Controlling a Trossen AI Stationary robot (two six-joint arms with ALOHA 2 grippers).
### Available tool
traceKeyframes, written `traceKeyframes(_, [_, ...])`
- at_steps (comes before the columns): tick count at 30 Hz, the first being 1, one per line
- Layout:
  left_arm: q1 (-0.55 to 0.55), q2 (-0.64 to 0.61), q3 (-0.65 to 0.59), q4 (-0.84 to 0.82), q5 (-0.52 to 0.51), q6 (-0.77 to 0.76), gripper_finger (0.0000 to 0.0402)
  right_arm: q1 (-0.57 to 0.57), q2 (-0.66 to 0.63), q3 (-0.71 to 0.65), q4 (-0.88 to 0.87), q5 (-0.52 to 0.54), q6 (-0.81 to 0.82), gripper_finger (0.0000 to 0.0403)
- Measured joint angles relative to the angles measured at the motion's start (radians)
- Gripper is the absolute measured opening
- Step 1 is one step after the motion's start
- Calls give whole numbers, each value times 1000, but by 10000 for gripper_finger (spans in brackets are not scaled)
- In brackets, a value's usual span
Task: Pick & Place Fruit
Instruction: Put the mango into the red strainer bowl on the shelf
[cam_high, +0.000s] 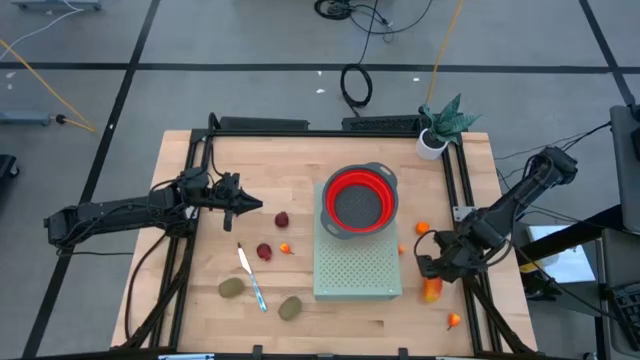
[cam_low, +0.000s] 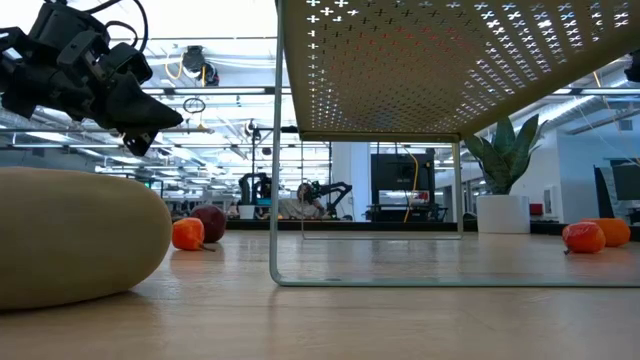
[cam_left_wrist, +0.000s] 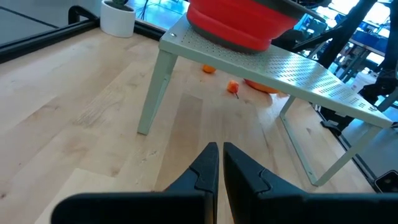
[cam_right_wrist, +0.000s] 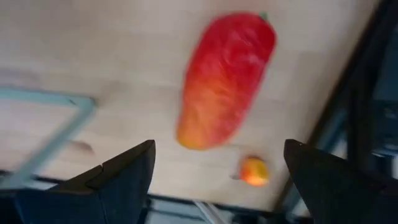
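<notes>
An elongated red-orange fruit (cam_right_wrist: 226, 78) lies flat on the worktop (cam_high: 200, 310) near its right edge, a tiny orange ball (cam_right_wrist: 254, 171) close beside; brown-green ovals (cam_high: 232, 288), dark red balls (cam_high: 282, 219) lie left.

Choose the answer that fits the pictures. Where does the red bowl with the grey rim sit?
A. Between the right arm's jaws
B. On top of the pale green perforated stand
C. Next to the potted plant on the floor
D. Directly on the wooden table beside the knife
B: the red bowl rests on the far end of the pale green perforated stand, raised above the table, as the left wrist view also shows.
</notes>
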Motion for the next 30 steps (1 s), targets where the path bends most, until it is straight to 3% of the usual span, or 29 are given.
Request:
traceKeyframes(4, [0, 0, 0, 0, 0, 0, 21, 17, 18, 0, 7, 69, 52, 347])
traceKeyframes(30, [0, 0, 0, 1, 0, 18, 21, 31, 318, 0, 73, 71, 77, 350])
